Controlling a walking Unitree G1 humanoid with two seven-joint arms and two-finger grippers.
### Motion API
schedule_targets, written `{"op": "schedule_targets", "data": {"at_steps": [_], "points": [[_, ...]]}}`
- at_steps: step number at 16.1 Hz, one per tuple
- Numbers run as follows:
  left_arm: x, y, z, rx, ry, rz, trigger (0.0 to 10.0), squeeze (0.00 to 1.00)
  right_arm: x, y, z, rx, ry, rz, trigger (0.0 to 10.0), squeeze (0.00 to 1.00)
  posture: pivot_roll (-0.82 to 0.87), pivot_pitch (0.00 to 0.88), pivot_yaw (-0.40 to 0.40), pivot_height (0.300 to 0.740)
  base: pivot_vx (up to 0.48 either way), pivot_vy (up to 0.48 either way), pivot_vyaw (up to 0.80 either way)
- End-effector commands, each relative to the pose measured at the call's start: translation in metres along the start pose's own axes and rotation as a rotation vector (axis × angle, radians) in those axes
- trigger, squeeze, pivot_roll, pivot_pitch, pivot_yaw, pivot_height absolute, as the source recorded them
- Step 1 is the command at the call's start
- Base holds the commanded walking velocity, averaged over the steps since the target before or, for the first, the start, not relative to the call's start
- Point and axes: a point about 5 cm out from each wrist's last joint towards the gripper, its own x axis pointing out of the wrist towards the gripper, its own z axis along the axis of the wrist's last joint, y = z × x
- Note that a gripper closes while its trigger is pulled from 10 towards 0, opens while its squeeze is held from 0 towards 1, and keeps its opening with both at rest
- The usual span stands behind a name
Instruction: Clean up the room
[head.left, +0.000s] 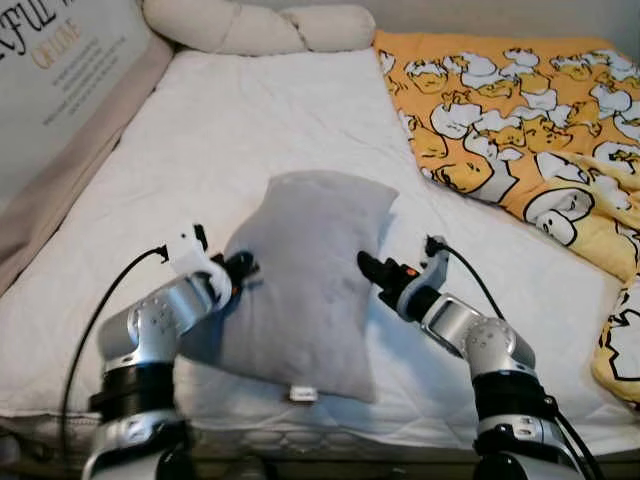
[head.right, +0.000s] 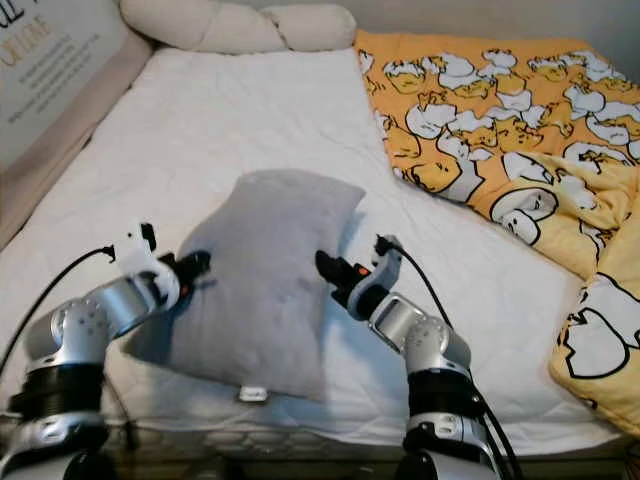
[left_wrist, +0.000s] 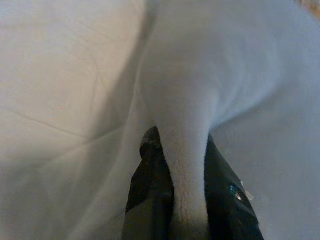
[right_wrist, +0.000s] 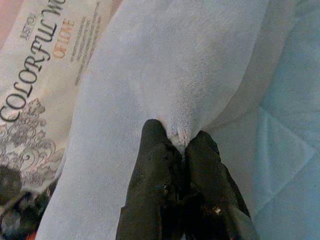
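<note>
A grey pillow (head.left: 305, 270) lies lengthwise on the white mattress (head.left: 230, 120), its near end raised slightly off the bed's front edge. My left gripper (head.left: 243, 267) pinches the pillow's left edge; in the left wrist view a fold of its grey fabric (left_wrist: 187, 165) sits squeezed between the two black fingers. My right gripper (head.left: 366, 264) grips the right edge, and the right wrist view shows a small pucker of pillow cloth (right_wrist: 179, 131) caught between its fingertips. A small white tag (head.left: 303, 394) hangs at the pillow's near edge.
An orange blanket (head.left: 520, 110) printed with ducks covers the bed's right side. A long cream bolster (head.left: 260, 28) lies across the head of the bed. A printed cushion with lettering (head.left: 60, 70) leans along the left wall.
</note>
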Motion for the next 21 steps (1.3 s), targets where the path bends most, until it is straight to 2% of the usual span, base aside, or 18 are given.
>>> {"op": "schedule_targets", "data": {"at_steps": [1,2,3,4,5,6,7,8,9,10,11,12,15,17,18,21], "points": [[-0.001,-0.004,0.001,0.079,0.004,0.000,0.0,0.00,-0.002,0.001,0.009,-0.018,-0.044,0.000,0.0,0.00,-0.06,0.000,0.037,0.740,0.000,0.000,0.00],[-0.003,-0.002,0.002,0.157,0.005,0.019,0.0,0.00,-0.002,0.001,0.011,-0.024,-0.057,0.001,0.0,0.00,-0.05,0.000,0.035,0.740,0.000,0.000,0.00],[-0.004,-0.001,0.004,0.173,-0.002,0.028,0.0,0.00,-0.002,0.000,0.013,-0.022,-0.074,-0.014,0.0,0.00,-0.05,0.000,0.037,0.740,0.000,0.000,0.00],[-0.005,0.003,0.005,0.182,-0.010,0.059,2.5,0.00,-0.002,-0.004,0.015,-0.023,-0.086,-0.053,0.0,0.00,-0.05,0.000,0.037,0.740,0.000,0.000,0.00],[-0.007,0.011,0.001,0.181,0.027,0.092,4.5,0.00,-0.002,-0.013,0.017,-0.059,-0.100,-0.163,0.0,0.00,-0.05,0.000,0.037,0.740,0.000,0.000,0.00],[-0.007,0.013,0.001,0.183,0.033,0.098,4.5,0.00,-0.001,-0.015,0.018,-0.076,-0.107,-0.200,0.0,0.00,-0.05,0.000,0.037,0.740,0.000,0.000,0.00],[-0.007,0.013,0.008,0.201,-0.033,0.098,10.0,0.00,0.001,-0.015,0.020,-0.107,-0.118,-0.214,9.1,0.00,-0.05,0.000,0.034,0.740,0.000,0.000,0.00],[-0.006,0.013,0.021,0.209,-0.171,0.120,10.0,0.00,0.002,-0.009,0.026,-0.149,-0.173,-0.184,10.0,0.00,-0.04,0.000,0.031,0.740,0.000,0.000,0.00],[-0.007,0.016,0.031,0.319,-0.259,0.253,10.0,0.00,0.004,0.003,0.033,-0.205,-0.255,-0.099,10.0,0.00,-0.04,0.000,0.031,0.740,0.000,0.000,0.00],[-0.007,0.010,0.035,0.318,-0.266,0.223,10.0,0.00,0.003,0.011,0.040,-0.327,-0.351,-0.097,10.0,0.00,-0.04,0.000,0.028,0.740,0.000,0.000,0.00],[-0.010,-0.002,0.040,0.278,-0.333,0.082,10.0,0.00,0.001,0.016,0.041,-0.406,-0.367,-0.064,10.0,0.00,-0.04,0.000,0.029,0.740,0.000,0.000,0.00],[-0.012,-0.003,0.040,0.313,-0.347,0.072,10.0,0.00,0.001,0.017,0.039,-0.348,-0.338,-0.025,10.0,0.00,-0.04,0.000,0.029,0.740,0.000,0.000,0.00],[-0.015,-0.008,0.039,0.518,-0.427,0.097,10.0,0.00,-0.006,0.021,0.035,-0.305,-0.356,0.056,10.0,0.00,-0.04,0.000,0.024,0.740,0.000,0.000,0.00],[-0.017,-0.010,0.040,0.556,-0.452,0.106,10.0,0.00,-0.007,0.022,0.030,-0.332,-0.373,0.072,10.0,0.00,-0.04,0.000,0.023,0.740,0.000,0.000,0.00],[-0.019,-0.014,0.039,0.609,-0.464,0.080,10.0,0.00,-0.009,0.023,0.027,-0.326,-0.364,0.076,10.0,0.00,-0.04,0.000,0.021,0.740,0.000,0.292,0.49],[-0.020,-0.017,0.037,0.642,-0.476,0.075,10.0,0.00,-0.011,0.026,0.024,-0.321,-0.364,0.102,10.0,0.00,-0.04,0.000,0.018,0.740,0.000,0.346,0.53]]}}
